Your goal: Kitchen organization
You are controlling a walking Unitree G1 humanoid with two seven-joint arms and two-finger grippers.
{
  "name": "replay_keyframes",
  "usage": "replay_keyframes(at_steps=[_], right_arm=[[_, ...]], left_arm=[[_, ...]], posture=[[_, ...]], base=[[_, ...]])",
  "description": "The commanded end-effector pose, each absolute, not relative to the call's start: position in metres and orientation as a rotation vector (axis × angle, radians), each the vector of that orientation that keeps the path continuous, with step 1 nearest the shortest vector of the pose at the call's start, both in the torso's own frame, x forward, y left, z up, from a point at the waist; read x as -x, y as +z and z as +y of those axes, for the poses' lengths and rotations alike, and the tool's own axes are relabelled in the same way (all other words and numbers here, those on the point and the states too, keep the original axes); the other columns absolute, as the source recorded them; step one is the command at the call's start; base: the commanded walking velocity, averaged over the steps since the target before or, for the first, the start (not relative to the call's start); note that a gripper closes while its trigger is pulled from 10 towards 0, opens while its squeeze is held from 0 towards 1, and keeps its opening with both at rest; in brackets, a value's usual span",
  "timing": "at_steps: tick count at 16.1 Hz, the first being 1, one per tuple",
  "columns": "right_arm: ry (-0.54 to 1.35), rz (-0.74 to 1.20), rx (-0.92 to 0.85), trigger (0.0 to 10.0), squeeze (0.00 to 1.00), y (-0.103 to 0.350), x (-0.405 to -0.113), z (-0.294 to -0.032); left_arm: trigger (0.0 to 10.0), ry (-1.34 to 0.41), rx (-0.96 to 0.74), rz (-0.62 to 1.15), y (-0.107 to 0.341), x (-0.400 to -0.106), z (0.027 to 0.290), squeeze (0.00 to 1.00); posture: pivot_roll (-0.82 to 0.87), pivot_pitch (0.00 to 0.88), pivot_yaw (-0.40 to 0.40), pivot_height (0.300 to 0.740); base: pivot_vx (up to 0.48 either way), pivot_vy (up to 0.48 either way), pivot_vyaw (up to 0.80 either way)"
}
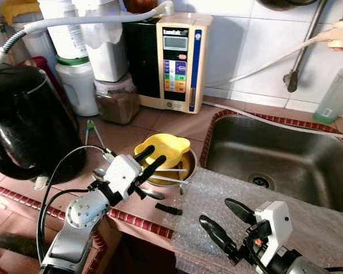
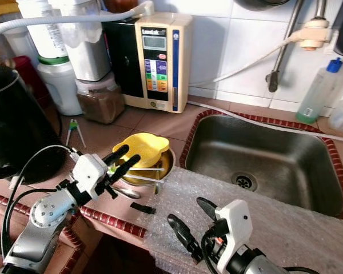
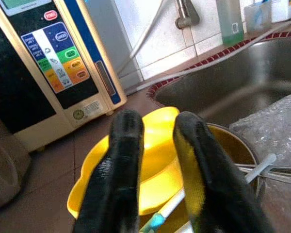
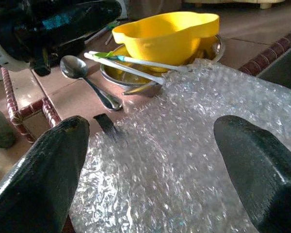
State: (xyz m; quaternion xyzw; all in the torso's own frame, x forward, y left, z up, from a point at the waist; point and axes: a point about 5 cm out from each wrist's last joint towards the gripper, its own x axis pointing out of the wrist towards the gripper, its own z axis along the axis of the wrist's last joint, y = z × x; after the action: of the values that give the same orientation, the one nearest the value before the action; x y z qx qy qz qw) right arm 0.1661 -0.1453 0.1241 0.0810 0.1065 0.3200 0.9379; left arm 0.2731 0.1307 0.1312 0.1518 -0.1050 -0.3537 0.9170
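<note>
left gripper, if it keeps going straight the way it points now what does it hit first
Most likely the yellow bowl, which sits in the metal bowl directly ahead of the left gripper. The fingers already frame it closely, though the exact gap is hard to judge.

Hidden and cut-off parts around the two sets of fingers

The left gripper's (image 1: 149, 161) fingers (image 3: 123, 165) cover the near side of the yellow bowl (image 3: 153, 160) and much of the metal bowl (image 3: 235, 145) under it. The spoon's (image 4: 85, 82) bowl end passes behind the left gripper's body. In the right wrist view, the bubble wrap (image 4: 194, 160) runs off the frame beyond the right gripper's (image 1: 222, 220) fingers (image 4: 254, 170). The kettle (image 1: 23, 123) is cut by the frame's edge.
</note>
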Motion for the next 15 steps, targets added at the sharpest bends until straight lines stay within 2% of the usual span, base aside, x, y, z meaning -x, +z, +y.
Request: replay_keyframes(at_steps=[1,7,15], right_arm=[[0.646,0.216,-0.166,10.0,0.00,0.123,-0.167,-0.145],[0.634,0.210,-0.171,10.0,0.00,0.123,-0.167,-0.145],[0.612,0.199,-0.187,10.0,0.00,0.124,-0.167,-0.149]], left_arm=[[10.0,-0.752,-0.330,-0.224,0.135,-0.271,0.130,1.00],[10.0,-0.843,-0.374,-0.194,0.128,-0.267,0.123,1.00],[10.0,-0.880,-0.447,-0.159,0.120,-0.280,0.119,1.00]], posture=[[0.00,0.000,0.049,0.740],[-0.01,0.000,0.058,0.740],[-0.02,0.000,0.065,0.740]], base=[[0.000,0.000,0.00],[0.000,0.000,0.00],[0.000,0.000,0.00]])
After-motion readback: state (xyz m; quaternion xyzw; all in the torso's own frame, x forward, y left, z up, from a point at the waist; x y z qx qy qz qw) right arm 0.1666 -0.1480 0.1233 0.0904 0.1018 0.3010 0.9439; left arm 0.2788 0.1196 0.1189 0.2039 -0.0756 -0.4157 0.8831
